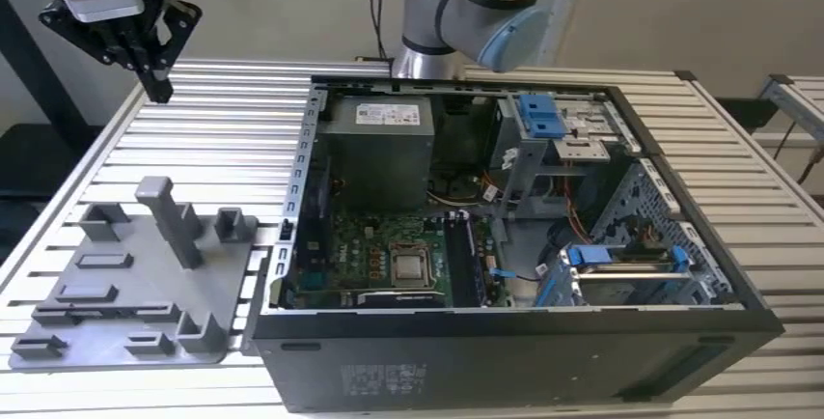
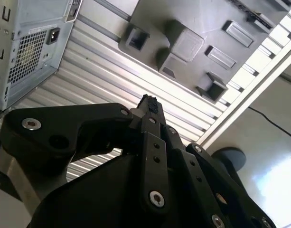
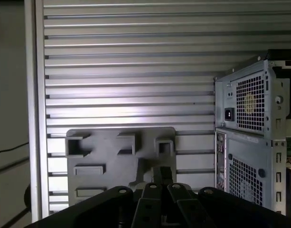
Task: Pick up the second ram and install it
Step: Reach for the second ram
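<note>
My end effector [image 1: 157,89] hangs high over the far corner of the table [image 1: 219,129], on the exterior view's left. Its two fingers [image 2: 150,107] point down and are pressed together. I see nothing held between them, so I take it to be closed and empty.

I think I see the ram. The grey tray [image 1: 129,293] with its posts lies on the table below the end effector and nearer to the exterior camera. In the first wrist view the tray [image 3: 102,142] sits just past the fingertips. I see a long dark board standing on it.

The open computer [image 1: 515,327] is on the exterior view's right, a small gap away from the tray's edge. Inside, beside the green board [image 1: 373,255], there are long dark slots [image 1: 470,260]. They run from the near side to the far side in the exterior view. A ram may sit in there, but I cannot tell.

So both places lie well apart from the end effector: the tray down and closer to the camera, the slots farther off toward the exterior view's right.
</note>
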Available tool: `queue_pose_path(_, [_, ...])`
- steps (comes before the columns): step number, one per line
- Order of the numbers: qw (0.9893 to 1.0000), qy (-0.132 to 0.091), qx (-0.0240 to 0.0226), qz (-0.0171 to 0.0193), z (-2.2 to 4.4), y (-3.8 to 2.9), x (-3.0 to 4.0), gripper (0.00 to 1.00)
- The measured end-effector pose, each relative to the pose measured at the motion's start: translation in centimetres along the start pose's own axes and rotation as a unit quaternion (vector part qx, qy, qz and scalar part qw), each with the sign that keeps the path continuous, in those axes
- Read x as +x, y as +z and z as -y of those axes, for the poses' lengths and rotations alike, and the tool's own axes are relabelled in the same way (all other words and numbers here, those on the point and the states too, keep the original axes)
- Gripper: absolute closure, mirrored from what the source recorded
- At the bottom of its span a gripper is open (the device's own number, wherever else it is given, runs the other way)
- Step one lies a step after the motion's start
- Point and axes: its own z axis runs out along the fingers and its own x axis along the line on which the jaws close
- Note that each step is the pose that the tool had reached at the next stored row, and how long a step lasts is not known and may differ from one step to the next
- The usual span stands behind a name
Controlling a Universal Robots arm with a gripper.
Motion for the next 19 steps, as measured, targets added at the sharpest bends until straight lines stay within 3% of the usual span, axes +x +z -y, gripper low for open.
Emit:
queue_pose_path(10, [1.0, 0.0, -0.0004, 0.0024, 0.14, -0.02, 3.58, 0.89])
queue_pose_path(15, [1.0, -0.001, -0.0004, 0.0025, 0.17, -0.03, 4.29, 0.89])
queue_pose_path(19, [1.0, -0.001, -0.0003, 0.0015, 0.17, -0.03, 4.31, 0.89])
